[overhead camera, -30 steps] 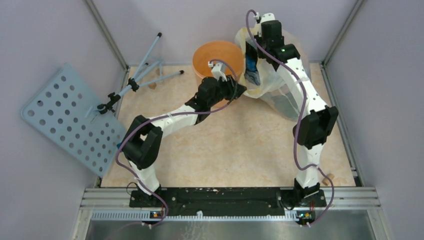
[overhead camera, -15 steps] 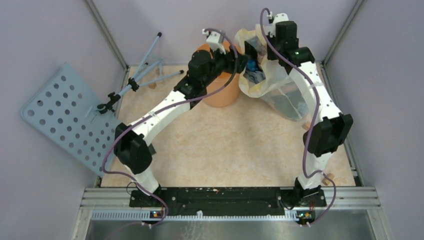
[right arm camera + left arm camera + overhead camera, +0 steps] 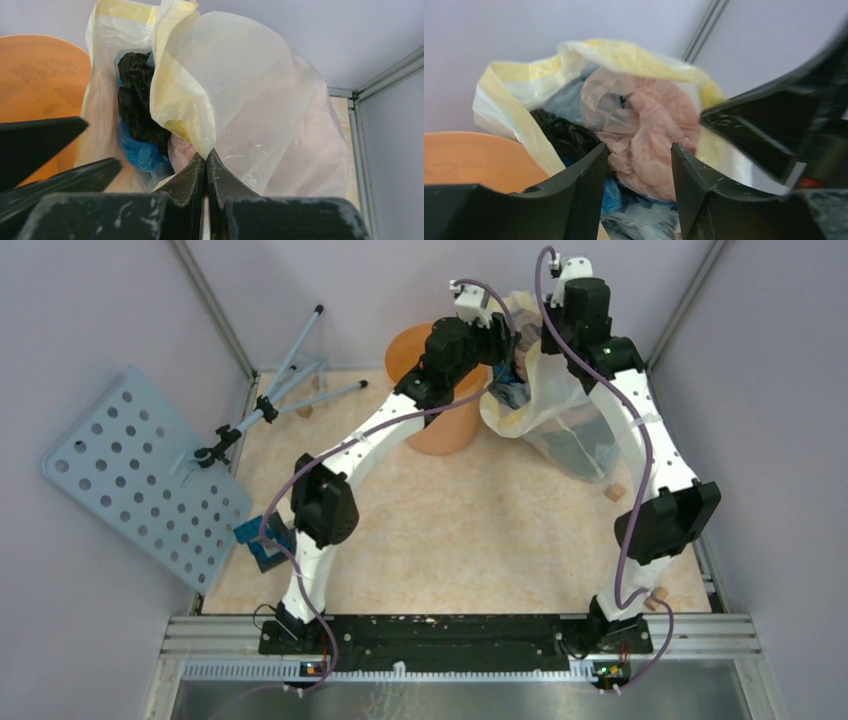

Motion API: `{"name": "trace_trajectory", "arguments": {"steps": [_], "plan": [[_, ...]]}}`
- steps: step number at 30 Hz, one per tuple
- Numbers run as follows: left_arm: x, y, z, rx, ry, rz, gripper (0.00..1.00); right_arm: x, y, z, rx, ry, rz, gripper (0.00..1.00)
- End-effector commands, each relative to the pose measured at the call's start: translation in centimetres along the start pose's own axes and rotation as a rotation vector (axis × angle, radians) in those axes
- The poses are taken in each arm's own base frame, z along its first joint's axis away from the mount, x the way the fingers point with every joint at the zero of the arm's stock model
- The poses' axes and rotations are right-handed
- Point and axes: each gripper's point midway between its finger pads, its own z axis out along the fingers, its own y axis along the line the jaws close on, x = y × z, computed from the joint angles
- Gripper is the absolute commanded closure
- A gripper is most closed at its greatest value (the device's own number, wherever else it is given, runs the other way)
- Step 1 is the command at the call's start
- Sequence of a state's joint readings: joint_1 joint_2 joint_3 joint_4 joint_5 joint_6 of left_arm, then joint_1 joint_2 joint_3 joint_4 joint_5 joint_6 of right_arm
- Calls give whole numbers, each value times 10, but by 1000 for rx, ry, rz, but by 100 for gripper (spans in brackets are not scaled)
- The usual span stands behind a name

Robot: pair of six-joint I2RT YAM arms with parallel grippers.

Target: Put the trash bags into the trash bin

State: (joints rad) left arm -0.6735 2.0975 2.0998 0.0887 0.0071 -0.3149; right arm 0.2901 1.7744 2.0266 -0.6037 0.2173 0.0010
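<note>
- The black trash bag (image 3: 136, 100) is not yet in the orange bin (image 3: 445, 430). It sits crumpled inside the mouth of the translucent stuffed bag (image 3: 250, 100), just beside the bin. It lies above a blue plastic wad (image 3: 140, 150) and next to a pink plastic wad (image 3: 644, 130).
- The right gripper (image 3: 206, 156) is closed, pinching a fold of the stuffed bag's film and holding the mouth up.
- The left gripper (image 3: 638, 150) hovers at that mouth with its jaws apart and nothing between them. The pink wad lies just beyond the gap, and the black bag is to its left.
- Handling, as I judge it: the black bag is thin, glossy, very light and floppy, so it will likely slip and trail. 1 deep pinch on a bunched ridge of its upper crinkles suits best, clear of the yellowish film and the pink wad.
- Risk: catching 2 layers and dragging the stuffed bag along.
</note>
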Motion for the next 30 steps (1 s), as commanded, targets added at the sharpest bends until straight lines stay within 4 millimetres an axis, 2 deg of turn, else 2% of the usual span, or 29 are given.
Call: {"name": "trace_trajectory", "arguments": {"steps": [1,5,8,12,15,20,22,26,30], "plan": [[-9,6,17,-34,-60,6,44,-25,-14,-15,34,-92,58,100],[-2,22,31,-99,-79,31,44,-21,-18,-15,44,-98,73,100],[7,34,34,-150,-84,44,30,-19,-20,-14,41,-96,77,100],[16,41,36,-178,-77,49,23,-15,-22,-12,41,-90,77,100],[24,40,38,-164,-59,49,28,-12,-24,-11,43,-82,78,100],[34,41,39,-156,-40,42,47,-12,-27,-11,43,-85,83,100],[35,39,40,-140,-40,43,51,-12,-28,-12,43,-84,83,100],[40,39,42,-140,-33,41,42,-11,-31,-11,48,-81,86,100],[50,47,44,-164,-13,44,41,-11,-31,-12,43,-83,90,100]]}}
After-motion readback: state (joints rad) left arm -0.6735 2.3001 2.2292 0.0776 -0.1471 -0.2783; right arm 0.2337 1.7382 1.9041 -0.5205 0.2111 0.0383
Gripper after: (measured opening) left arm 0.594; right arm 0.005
